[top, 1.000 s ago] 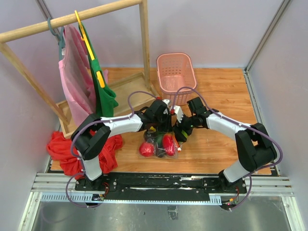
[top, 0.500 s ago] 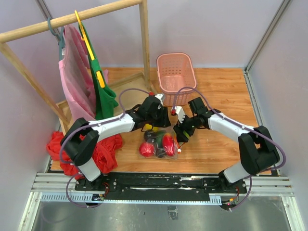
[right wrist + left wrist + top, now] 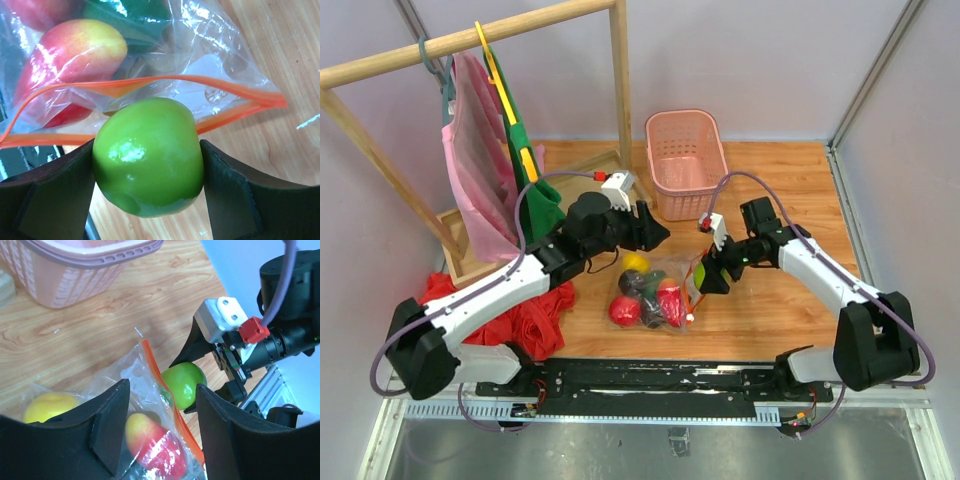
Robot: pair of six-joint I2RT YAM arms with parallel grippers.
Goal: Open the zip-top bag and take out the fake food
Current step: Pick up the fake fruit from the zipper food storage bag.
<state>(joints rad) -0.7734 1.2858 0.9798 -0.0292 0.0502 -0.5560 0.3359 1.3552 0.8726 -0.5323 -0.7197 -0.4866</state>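
The zip-top bag [image 3: 658, 292] lies on the wooden table, its orange-red zip strip [image 3: 150, 80] parted. It also shows in the left wrist view [image 3: 135, 372]. Inside it are fake food pieces: a red-yellow one [image 3: 75, 50], a yellow one [image 3: 47, 407], a red one [image 3: 625, 311] and a dark green one [image 3: 125, 10]. My right gripper [image 3: 147, 150] is shut on a light green fruit [image 3: 147, 155] just outside the bag's mouth, at the bag's right edge [image 3: 702, 272]. My left gripper [image 3: 653, 228] is open and empty, held high just behind the middle of the bag's back edge.
A pink basket [image 3: 685, 160] stands behind the bag. A wooden clothes rack [image 3: 620, 90] with hanging garments [image 3: 480, 170] fills the back left. A red cloth heap [image 3: 535, 320] lies at the near left. The rail [image 3: 660, 380] runs along the near edge.
My left gripper has come off the bag and drawn back up and to the left. My right gripper has moved right, bringing the light green fruit out of the bag's mouth.
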